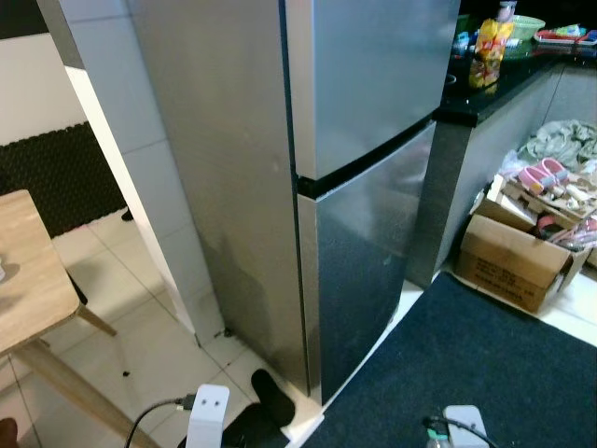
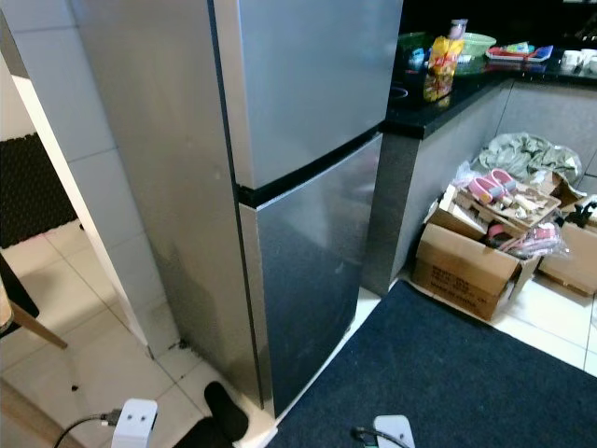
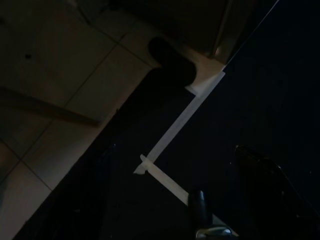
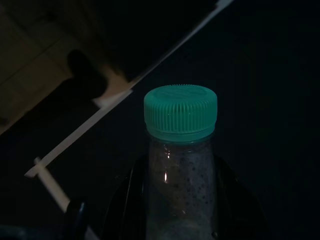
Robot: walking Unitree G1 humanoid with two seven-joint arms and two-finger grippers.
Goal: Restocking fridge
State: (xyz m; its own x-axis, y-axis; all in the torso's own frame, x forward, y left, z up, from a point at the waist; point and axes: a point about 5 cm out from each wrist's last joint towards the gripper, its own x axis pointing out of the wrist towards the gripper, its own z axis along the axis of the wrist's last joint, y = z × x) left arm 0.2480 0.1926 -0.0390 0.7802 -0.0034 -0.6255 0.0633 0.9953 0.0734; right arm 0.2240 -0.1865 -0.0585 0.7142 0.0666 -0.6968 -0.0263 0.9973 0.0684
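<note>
Clear bottle (image 4: 181, 190) with a ribbed green cap (image 4: 180, 112) sits gripped in the right gripper (image 4: 180, 200), black fingers (image 4: 125, 200) clamped on both sides of the neck, arm hanging low over the dark blue rug (image 1: 485, 373). Silver two-door fridge (image 1: 364, 187) stands right ahead, both doors closed, black seam between upper and lower door. Rug lies in front of the fridge and runs toward the robot's right; white tile floor (image 1: 140, 345) to the left of it. Left gripper (image 3: 200, 210) hangs low over the rug edge, very dark there, cannot tell whether its fingers are apart or together. Black countertop (image 1: 494, 89) just right of the fridge holds a yellow snack bag (image 1: 487, 51) and a green bowl (image 1: 522, 26). Cardboard box (image 1: 513, 257) of slippers and clutter sits on the floor below the counter. Wooden table (image 1: 28, 271) corner at far left.
</note>
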